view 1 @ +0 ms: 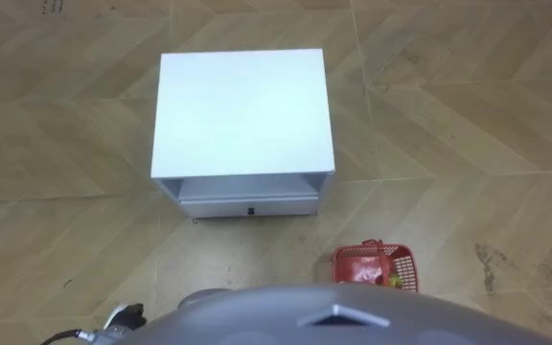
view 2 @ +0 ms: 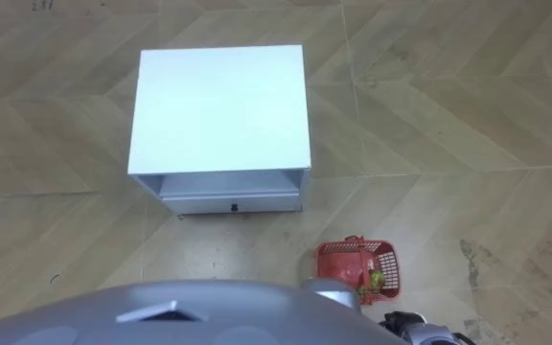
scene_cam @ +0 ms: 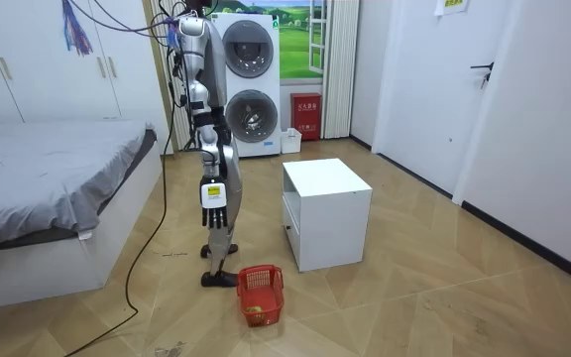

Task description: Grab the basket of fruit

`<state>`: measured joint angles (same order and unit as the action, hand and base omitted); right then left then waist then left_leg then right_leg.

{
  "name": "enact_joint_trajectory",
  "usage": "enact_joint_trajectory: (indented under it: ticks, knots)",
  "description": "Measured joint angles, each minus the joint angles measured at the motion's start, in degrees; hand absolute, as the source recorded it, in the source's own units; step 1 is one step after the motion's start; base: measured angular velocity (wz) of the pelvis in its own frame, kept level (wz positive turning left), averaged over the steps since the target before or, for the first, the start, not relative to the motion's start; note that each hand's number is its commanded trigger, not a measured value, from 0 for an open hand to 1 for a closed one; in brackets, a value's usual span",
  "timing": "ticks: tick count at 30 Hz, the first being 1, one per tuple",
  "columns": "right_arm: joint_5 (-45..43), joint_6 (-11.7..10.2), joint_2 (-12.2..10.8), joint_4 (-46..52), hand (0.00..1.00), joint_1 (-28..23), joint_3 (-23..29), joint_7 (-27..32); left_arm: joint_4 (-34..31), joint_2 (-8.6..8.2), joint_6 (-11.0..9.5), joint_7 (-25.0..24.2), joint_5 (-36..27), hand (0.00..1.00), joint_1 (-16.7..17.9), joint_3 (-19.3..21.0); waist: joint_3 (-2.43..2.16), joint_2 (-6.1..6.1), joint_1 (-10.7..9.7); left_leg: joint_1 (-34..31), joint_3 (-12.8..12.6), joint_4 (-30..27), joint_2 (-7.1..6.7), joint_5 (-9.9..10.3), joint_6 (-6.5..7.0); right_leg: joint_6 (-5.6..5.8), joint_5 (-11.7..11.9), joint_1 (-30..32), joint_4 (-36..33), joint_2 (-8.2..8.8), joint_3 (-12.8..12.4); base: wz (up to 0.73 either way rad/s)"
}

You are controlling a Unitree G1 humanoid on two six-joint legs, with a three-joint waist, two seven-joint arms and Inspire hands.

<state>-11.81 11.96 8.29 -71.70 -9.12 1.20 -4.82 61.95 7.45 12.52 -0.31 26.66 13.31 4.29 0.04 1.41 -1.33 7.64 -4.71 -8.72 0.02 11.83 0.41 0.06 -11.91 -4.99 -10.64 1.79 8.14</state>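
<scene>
Basket point(view 1: 374, 265) sits upright on the floor point(view 1: 468, 144) at the robot's right, long axis parallel to the cabinet's point(view 1: 242, 115) front; right hand point(scene_cam: 214, 193) hangs straight-fingered, empty.

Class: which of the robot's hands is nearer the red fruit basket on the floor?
Right. The right hand hangs at the robot's side, above and just beside the red basket; the left hand is at the left side, away from it.
</scene>
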Motion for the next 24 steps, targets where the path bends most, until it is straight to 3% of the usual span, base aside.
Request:
enact_joint_trajectory:
  ticks: [24]
  knots:
    - [-0.1,-0.1,0.0,-0.1,0.0,0.0,0.0,0.3,0.1,-0.05,-0.1,-0.3,0.0,0.0,0.0,0.0,0.09,-0.34,0.1,0.0,0.0,0.0,0.03,0.0,0.0,-0.02,0.0,0.0,0.0,-0.01,0.1,0.0]
